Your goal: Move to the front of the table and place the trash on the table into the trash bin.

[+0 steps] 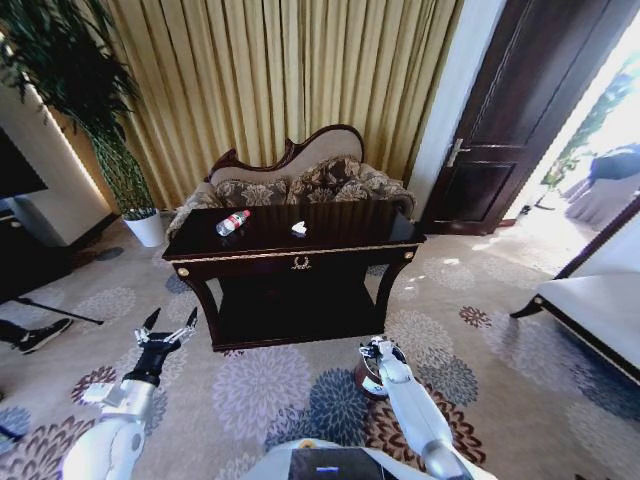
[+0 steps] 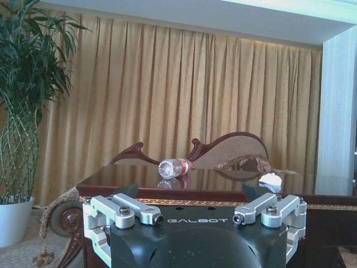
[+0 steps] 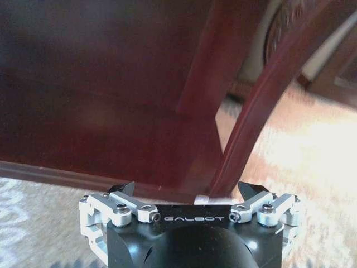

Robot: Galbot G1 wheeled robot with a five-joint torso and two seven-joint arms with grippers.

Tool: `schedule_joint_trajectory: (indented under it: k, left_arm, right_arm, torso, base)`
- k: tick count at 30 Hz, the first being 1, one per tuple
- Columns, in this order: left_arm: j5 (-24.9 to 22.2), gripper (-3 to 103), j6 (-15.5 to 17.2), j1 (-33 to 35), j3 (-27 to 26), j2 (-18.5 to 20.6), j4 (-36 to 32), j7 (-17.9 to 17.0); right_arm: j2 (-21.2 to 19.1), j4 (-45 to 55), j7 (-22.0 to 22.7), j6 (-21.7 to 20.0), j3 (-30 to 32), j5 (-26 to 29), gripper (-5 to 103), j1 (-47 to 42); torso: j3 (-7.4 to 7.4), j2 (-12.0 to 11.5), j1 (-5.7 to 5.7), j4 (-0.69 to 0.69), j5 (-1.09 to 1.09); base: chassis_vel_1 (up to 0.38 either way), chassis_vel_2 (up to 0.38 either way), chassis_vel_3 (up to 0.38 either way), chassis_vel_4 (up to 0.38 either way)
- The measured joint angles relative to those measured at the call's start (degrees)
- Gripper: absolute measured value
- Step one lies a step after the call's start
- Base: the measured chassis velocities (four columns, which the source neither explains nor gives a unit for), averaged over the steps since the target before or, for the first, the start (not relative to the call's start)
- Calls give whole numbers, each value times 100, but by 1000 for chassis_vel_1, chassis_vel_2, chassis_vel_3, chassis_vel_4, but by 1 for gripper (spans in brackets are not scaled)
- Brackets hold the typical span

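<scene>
On the flowered carpet before the robot stands the table (image 1: 300,262), dark and glossy with gold trim, a sofa (image 1: 300,180) close behind it. A clear bottle (image 1: 232,222) with a red label lies on its side on the left part of the tabletop, and a small white crumpled scrap (image 1: 298,228) rests near the middle, well apart from the bottle. From the left wrist view the bottle (image 2: 174,167) and the scrap (image 2: 270,179) appear on the polished top, with the curtain (image 2: 184,106) behind. The left gripper (image 1: 168,325) hovers low off the table's front left corner, its fingers spread wide and holding nothing. The right gripper (image 1: 378,350) hangs near the floor by the table's front right leg, released as well, its fingertips (image 3: 124,187) parted around empty air. The trash bin (image 1: 366,382) sits on the carpet just beneath the right arm, largely hidden by it.
</scene>
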Motion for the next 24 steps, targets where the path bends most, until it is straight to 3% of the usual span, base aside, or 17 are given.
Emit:
schedule_joint_trajectory:
  k: [14, 24]
  left_arm:
    - [-22, 100, -13, -8, -17, 32, 50, 5]
    - [-36, 100, -30, -6, -21, 45, 72, 44]
  right_arm:
    - [50, 321, 10, -584, -47, 734, 100, -66]
    - [20, 666, 40, -513, -31, 1455, 100, -169]
  torso:
    - [0, 0, 0, 0, 1]
    - [0, 0, 0, -2, 1]
  base:
    - [0, 0, 0, 0]
    - [0, 0, 0, 0]
